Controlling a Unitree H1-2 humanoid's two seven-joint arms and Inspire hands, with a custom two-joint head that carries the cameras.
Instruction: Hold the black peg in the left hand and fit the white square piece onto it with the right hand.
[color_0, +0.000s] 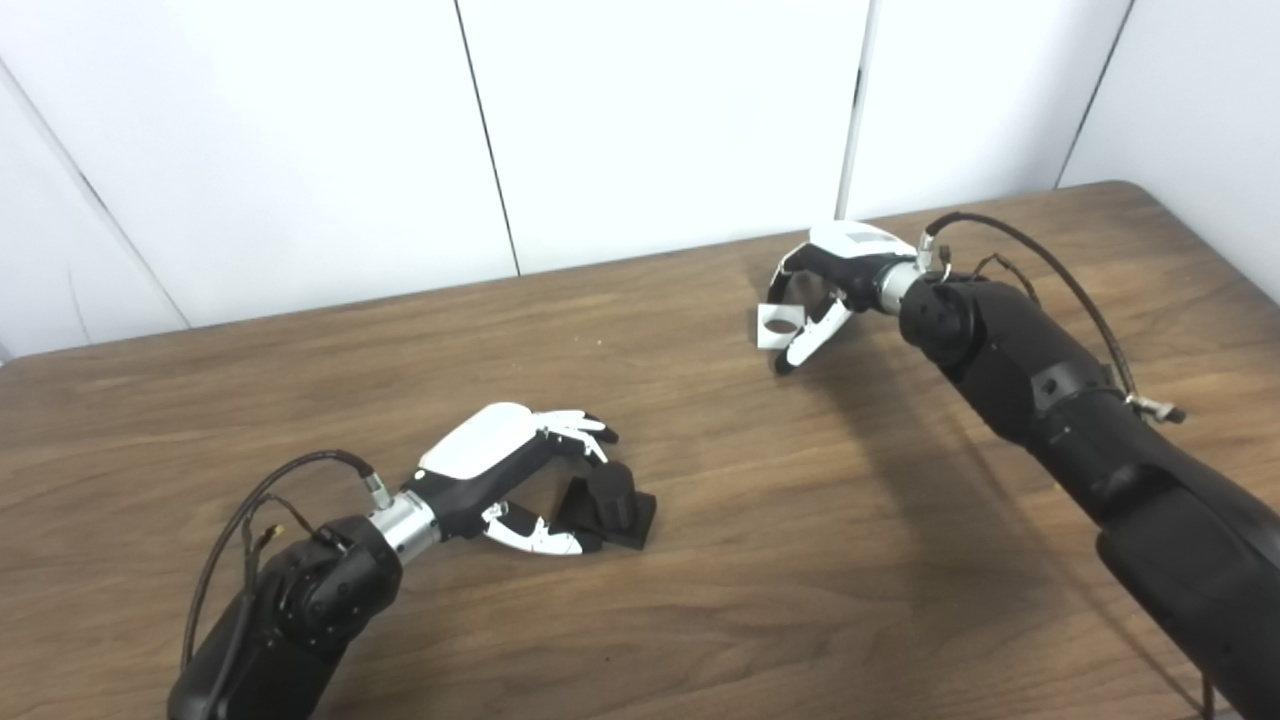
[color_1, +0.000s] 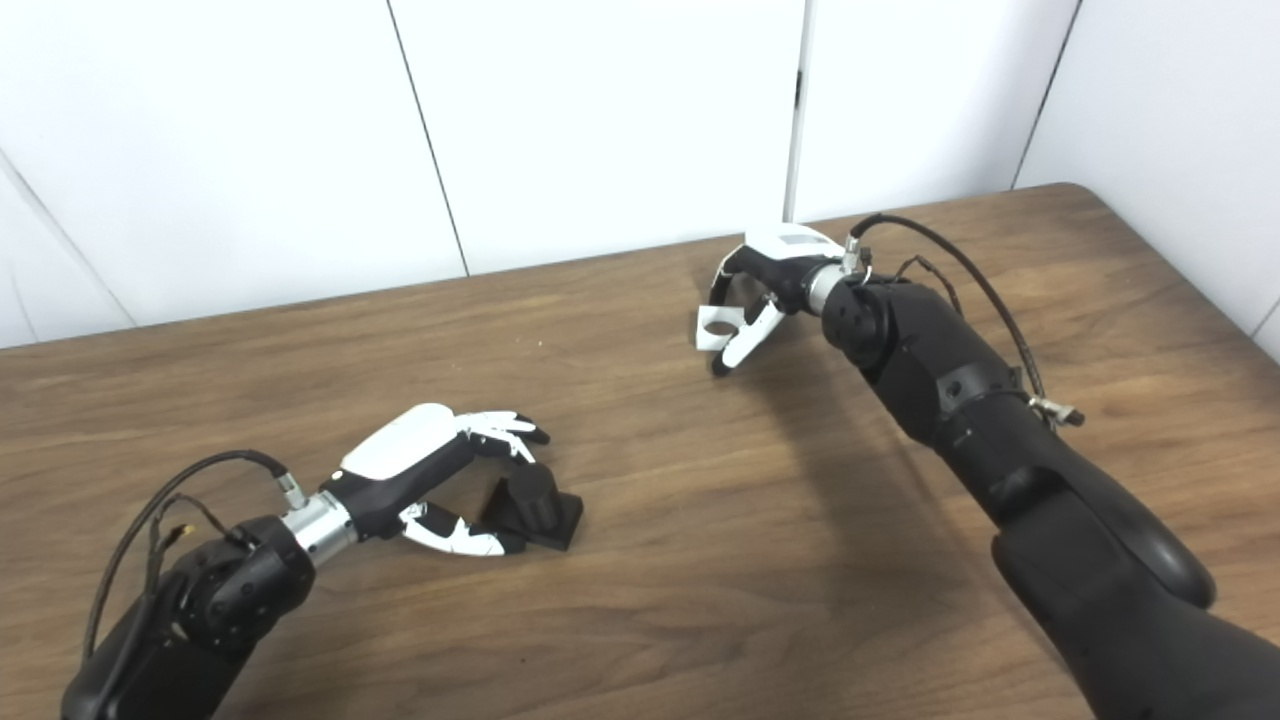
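Both hands at their parts, peg not yet lifted.

The left hand (color_0: 520, 480) cups the black peg (color_0: 610, 505), fingers above and thumb below, not visibly clamped; the peg rests on the table (color_0: 800, 560). Far right of the peg, the right hand (color_0: 815, 290) is open around the white square piece (color_0: 780, 322). A thin pinch could let the piece twist and miss the peg.

Peg (color_0: 612, 505) on table (color_0: 700, 560) at left, square piece (color_0: 781, 324) far right
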